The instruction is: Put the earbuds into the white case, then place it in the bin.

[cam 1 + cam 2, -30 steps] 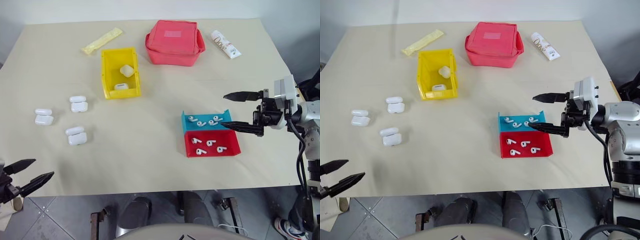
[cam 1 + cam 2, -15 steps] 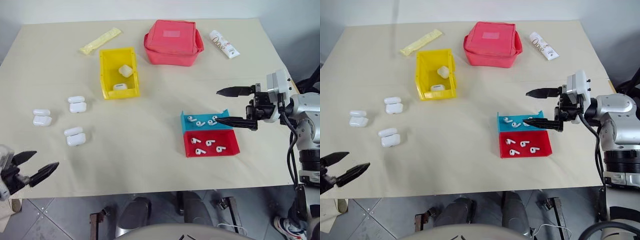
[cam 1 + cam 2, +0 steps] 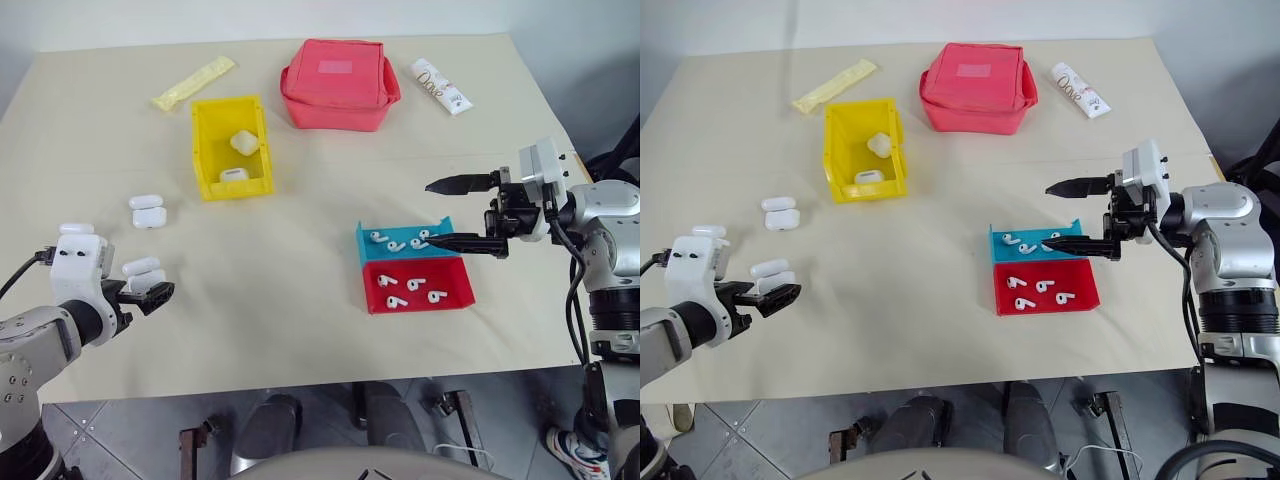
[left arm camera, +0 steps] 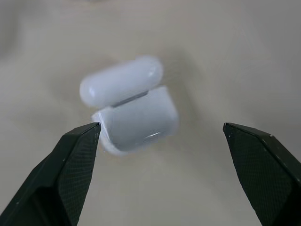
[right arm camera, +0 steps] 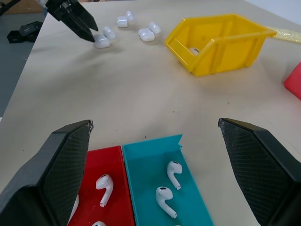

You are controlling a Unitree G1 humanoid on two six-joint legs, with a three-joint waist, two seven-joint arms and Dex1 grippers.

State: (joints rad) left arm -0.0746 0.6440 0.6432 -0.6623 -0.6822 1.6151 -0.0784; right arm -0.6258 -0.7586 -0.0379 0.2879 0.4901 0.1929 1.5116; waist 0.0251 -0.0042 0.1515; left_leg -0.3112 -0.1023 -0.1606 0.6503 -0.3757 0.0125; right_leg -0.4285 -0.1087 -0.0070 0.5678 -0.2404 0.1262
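Left eye view: a beige-covered desk over grey floor tiles. Left pincer, fingers apart, brackets a white case lid-up at near left; right pincer gapes above the earbuds — the bin stands far left.

Left gripper hangs at a white case on the bench; right gripper, jaws apart, over the blue tray.

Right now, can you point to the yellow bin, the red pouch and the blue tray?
yellow bin [image 3: 206,148], left eye view, on its left wall.
red pouch [image 3: 334,78], left eye view, on its top.
blue tray [image 3: 399,231], left eye view, on its back wall.
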